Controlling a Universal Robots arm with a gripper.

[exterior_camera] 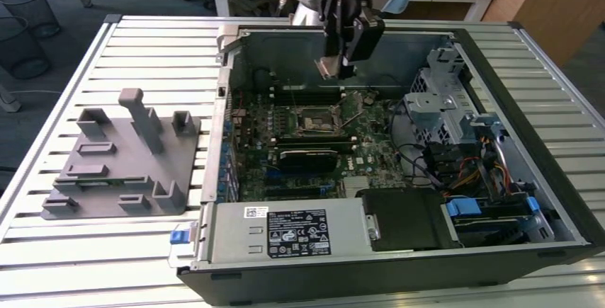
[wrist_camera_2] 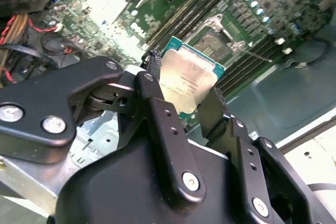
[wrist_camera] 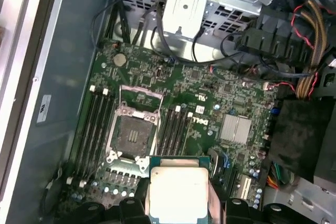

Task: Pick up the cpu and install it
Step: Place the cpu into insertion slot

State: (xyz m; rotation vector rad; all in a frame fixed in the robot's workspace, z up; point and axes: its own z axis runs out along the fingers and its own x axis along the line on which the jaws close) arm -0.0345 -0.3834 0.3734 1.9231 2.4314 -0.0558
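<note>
One slatted table (exterior_camera: 142,46) carries one open computer case (exterior_camera: 378,280) and one grey fixture (exterior_camera: 123,159). The landmark is the single black socket (exterior_camera: 314,120) on the one green board (exterior_camera: 369,152) that lies flat in the case. The case walls stand all round the socket. The fixture sits outside them, well apart from the socket, to the exterior view's left of it.

One arm reaches down into the case, and its one gripper (exterior_camera: 333,66) hangs above the board near the socket, touching neither. In the first wrist view the socket (wrist_camera: 134,132) lies with its frame lifted and its pin bed uncovered.

In the second wrist view, two black fingers (wrist_camera_2: 157,103) are closed narrow on the edges of the one cpu (wrist_camera_2: 186,85), one finger on each side. The cpu (wrist_camera: 178,190) is held in the air with its silvery top showing, just off to one side of the socket and apart from it.
</note>
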